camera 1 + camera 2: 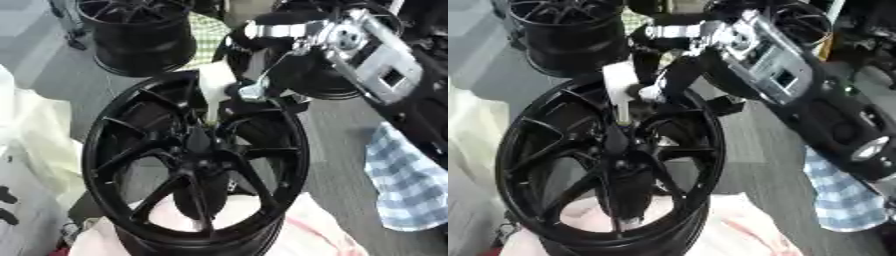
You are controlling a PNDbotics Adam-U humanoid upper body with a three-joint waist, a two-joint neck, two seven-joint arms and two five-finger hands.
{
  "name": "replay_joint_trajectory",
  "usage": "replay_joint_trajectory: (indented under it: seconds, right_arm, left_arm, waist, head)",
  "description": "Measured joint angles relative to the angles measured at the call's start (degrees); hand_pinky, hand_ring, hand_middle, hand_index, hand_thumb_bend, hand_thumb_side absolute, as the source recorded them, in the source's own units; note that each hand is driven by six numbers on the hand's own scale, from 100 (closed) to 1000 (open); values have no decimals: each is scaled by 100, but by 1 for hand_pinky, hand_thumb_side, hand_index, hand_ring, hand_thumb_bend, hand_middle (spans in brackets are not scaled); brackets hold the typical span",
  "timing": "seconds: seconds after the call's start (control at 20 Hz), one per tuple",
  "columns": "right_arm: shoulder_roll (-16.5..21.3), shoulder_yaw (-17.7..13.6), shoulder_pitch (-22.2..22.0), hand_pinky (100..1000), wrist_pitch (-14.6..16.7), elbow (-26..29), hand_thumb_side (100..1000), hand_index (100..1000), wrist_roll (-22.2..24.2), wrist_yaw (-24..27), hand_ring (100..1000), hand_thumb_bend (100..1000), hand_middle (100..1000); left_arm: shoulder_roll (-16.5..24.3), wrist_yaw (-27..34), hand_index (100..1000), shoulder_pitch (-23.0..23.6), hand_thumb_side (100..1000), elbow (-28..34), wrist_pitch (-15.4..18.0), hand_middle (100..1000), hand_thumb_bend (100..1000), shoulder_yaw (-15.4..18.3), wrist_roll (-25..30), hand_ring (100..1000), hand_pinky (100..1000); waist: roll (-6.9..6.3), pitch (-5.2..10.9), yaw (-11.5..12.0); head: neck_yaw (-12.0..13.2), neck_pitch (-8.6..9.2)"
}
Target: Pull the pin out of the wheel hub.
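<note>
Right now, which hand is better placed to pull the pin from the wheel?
Right. The right hand already has its fingers round the white pin above the wheel centre; no left hand shows.

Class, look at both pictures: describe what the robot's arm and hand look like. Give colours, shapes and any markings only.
Only the right arm shows. Its forearm is a long silver-grey metal block with a small dark rectangular window, joined to black casing with a round silver joint further up. The right hand is black with shiny silver parts and thin dark fingers. No cables or readable markings can be made out.

Checked cloth (pixel 411 187), spare wheels (pixel 140 37)
</note>
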State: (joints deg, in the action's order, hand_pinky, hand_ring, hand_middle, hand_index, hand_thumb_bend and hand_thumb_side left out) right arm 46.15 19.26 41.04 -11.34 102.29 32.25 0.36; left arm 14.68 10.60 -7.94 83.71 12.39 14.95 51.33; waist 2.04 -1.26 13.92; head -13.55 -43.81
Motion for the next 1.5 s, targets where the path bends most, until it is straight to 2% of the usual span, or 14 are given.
replay_joint_trajectory:
  seconds: [0.15,0.25,0.35,0.45,0.55,0.65,0.75,0.85,1.05,1.25,1.5]
  right_arm:
    - [684,-590,-811,688,-5,416,271,643,-594,606,623,322,521]
    - [1019,-1090,-1753,697,68,699,283,678,-1159,847,629,347,551]
    - [1063,-1615,-2845,713,171,919,300,757,-1864,927,657,387,615]
    - [738,-2055,-3855,732,241,1003,316,894,-2600,762,706,488,735]
    - [128,-2334,-4593,751,232,967,339,947,-3250,438,752,554,803]
    - [-640,-2478,-5110,764,189,749,356,962,-3730,56,779,596,847]
    - [-1403,-2563,-5362,763,161,419,374,960,-4098,-281,787,622,863]
    - [-2065,-2644,-5398,760,176,84,387,953,-4431,-526,785,617,862]
    - [-3009,-2704,-5234,741,327,-459,339,929,-5105,-872,751,576,808]
    - [-3507,-2417,-5100,726,561,-810,296,916,-5367,-1168,729,518,781]
    - [-3744,-2065,-4939,709,860,-1254,283,893,-5427,-1466,696,482,746]
  left_arm:
    - [9,-2,775,46,989,-3,-11,617,103,67,4,100,556]
    - [34,-2,775,74,991,-3,-17,617,103,121,9,100,556]
    - [51,-5,775,102,996,-3,-18,617,104,171,9,100,556]
    - [51,-20,775,138,1000,-2,-17,617,106,209,9,100,556]
    - [51,-46,774,160,1000,-2,-14,617,107,243,7,100,556]
    - [50,-82,775,174,1000,-2,-8,618,108,262,2,100,556]
    - [46,-124,775,176,1000,-1,-3,618,107,262,-2,100,556]
    - [41,-160,775,178,1000,-1,3,618,107,262,-6,100,556]
    - [12,-180,775,183,1000,-3,16,625,107,262,-10,100,556]
    - [-7,-206,775,184,1000,-34,20,632,107,257,-12,100,556]
    - [-9,-226,775,182,1000,-73,30,634,108,231,-20,100,556]
  waist:
    - [45,6,-136]
    - [55,6,-282]
    - [51,4,-421]
    - [54,-11,-517]
    - [60,-44,-554]
    - [65,-72,-610]
    - [53,-82,-637]
    - [38,-89,-668]
    - [-10,-91,-689]
    - [-13,-91,-693]
    - [-16,-89,-691]
  head:
    - [156,-4]
    - [279,-18]
    - [418,-22]
    - [529,-24]
    - [590,-26]
    - [638,-37]
    - [676,-38]
    - [702,-38]
    - [711,-41]
    - [686,-41]
    - [669,-41]
